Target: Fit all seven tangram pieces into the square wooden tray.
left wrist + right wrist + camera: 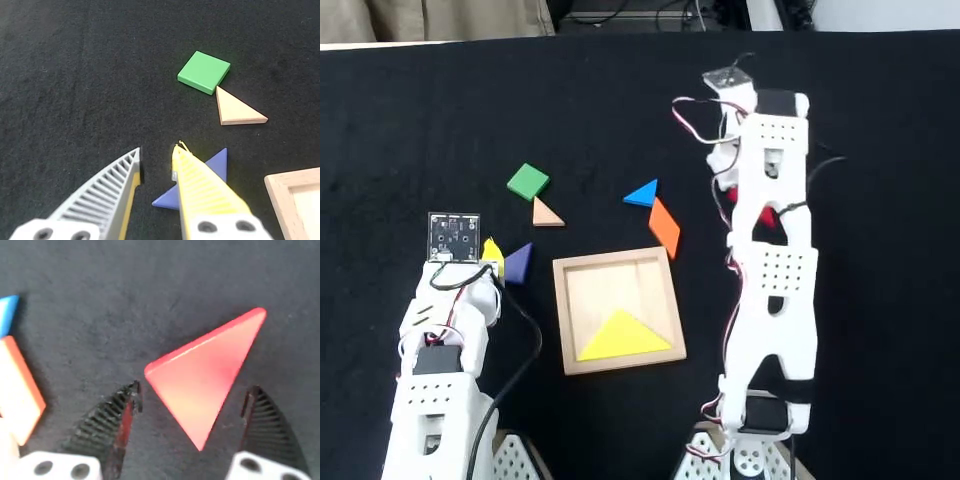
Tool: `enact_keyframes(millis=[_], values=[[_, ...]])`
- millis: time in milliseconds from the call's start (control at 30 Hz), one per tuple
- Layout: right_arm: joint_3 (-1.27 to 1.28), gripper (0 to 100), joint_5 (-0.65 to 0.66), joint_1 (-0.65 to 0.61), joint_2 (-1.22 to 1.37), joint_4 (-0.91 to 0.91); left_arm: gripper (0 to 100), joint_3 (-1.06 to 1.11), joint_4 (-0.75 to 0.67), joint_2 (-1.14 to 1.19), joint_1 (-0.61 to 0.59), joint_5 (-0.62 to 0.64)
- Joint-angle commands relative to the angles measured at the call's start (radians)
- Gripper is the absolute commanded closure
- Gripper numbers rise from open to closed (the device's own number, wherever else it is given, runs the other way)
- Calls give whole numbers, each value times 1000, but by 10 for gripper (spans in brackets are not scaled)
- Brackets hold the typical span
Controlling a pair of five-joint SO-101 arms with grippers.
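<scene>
Tray (560,315) — pale wood, square. Right gripper (195,387) gaped wide, empty, ribbed black fingers (115,425) flanking glossy red triangle (205,375); left gripper (157,150) narrowly open, empty, by blue triangle (220,162).

Matt, faintly fuzzy black cloth (470,100) forms the work surface; the pale wooden tray (616,262) shows matt grain, the red triangle (205,375) a smooth gloss, the right gripper (194,389) ribbed plastic fingers (107,425).
</scene>
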Motion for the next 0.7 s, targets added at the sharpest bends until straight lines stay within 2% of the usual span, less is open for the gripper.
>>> enact_keyframes(millis=[0,300,667], values=[[15,678,-2,-55,-64,25,884,-7,-23,-11,12,-8],[-15,678,-3,-60,54,-8,884,-7,-23,-11,12,-8],[-136,678,5,-6,147,29,884,-7,-23,-11,12,-8]])
